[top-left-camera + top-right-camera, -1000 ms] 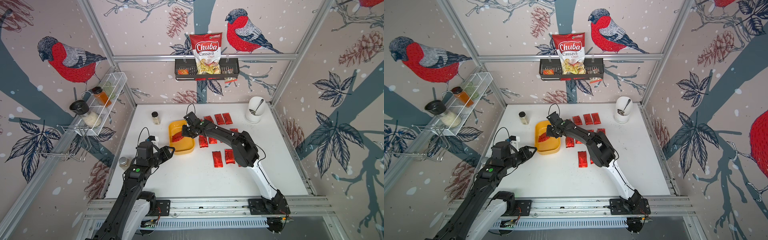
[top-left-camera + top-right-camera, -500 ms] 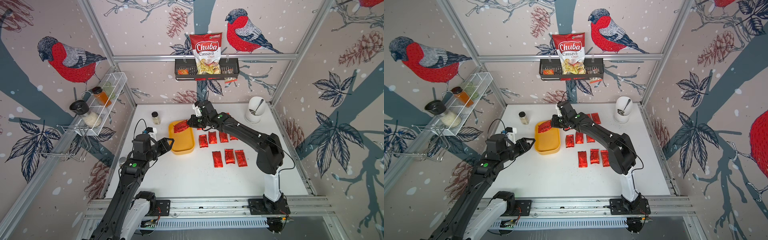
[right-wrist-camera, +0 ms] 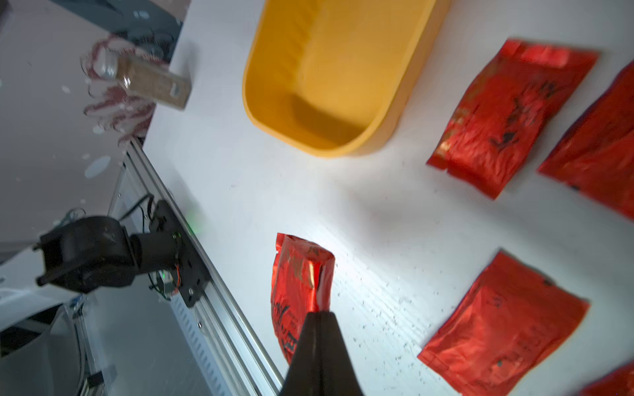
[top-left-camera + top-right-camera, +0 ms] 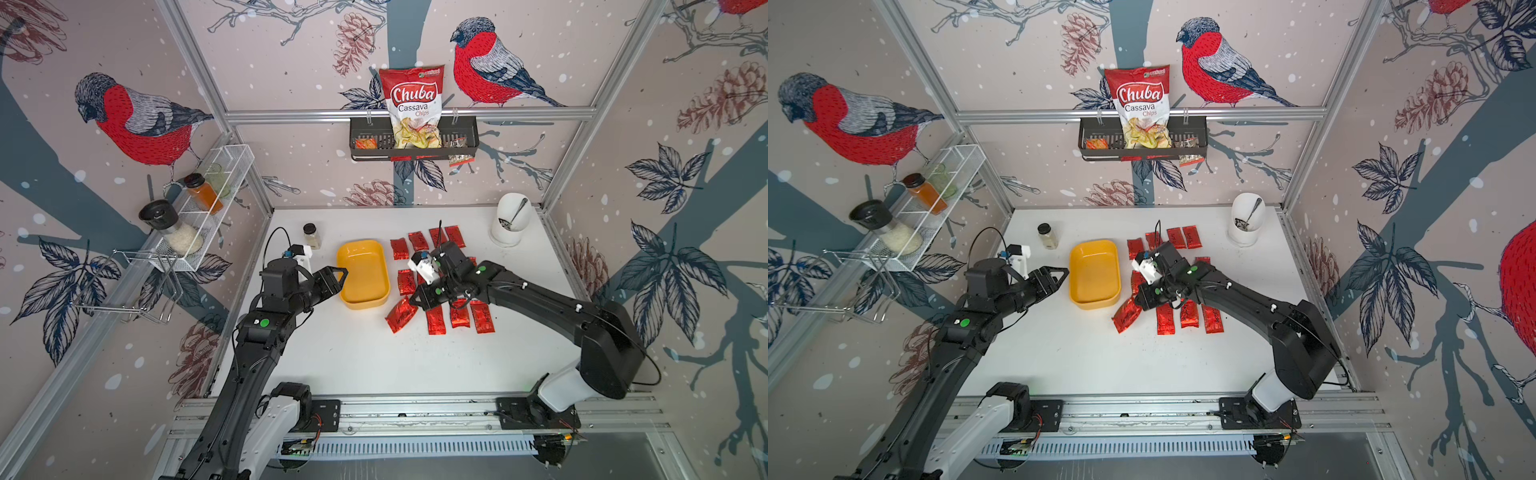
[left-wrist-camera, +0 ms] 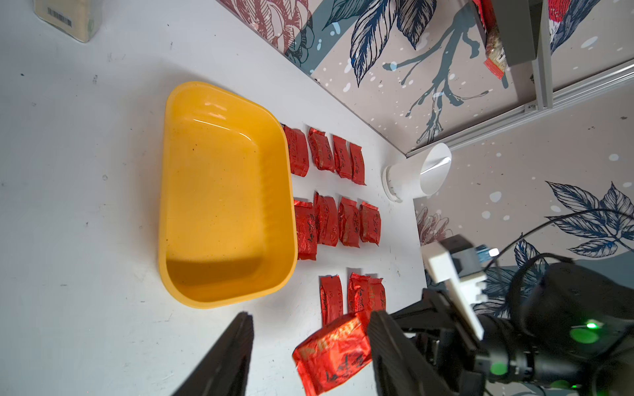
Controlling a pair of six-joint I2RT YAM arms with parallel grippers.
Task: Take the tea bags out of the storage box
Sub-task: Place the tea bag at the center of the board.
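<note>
Okay, right jaws pressed together, pinching one end of a small shiny red foil sachet point(image 3: 302, 274), a tea bag. It hangs tilted from the grip, just off the front right corner of the shallow yellow-orange plastic tub point(image 4: 361, 270), the storage box, and outside it. Can't tell if its lower end touches the white worktop point(image 4: 374, 357).

Left jaws spread partway, holding nothing. They point at the tub's left wall and sit near it; the left wrist view shows a gap between tips and tub.

The other red foil sachets lie flat on the worktop right of the tub, in rows:
- Back row of four point(image 4: 417, 241).
- Middle row of four point(image 5: 348, 223), partly hidden under the black right arm point(image 4: 540, 297) in both top views.
- Front row of three point(image 4: 459, 318), just beside the held one.

The nearest sachets of the back and middle rows sit near the tub's right wall, with a small gap between.
</note>
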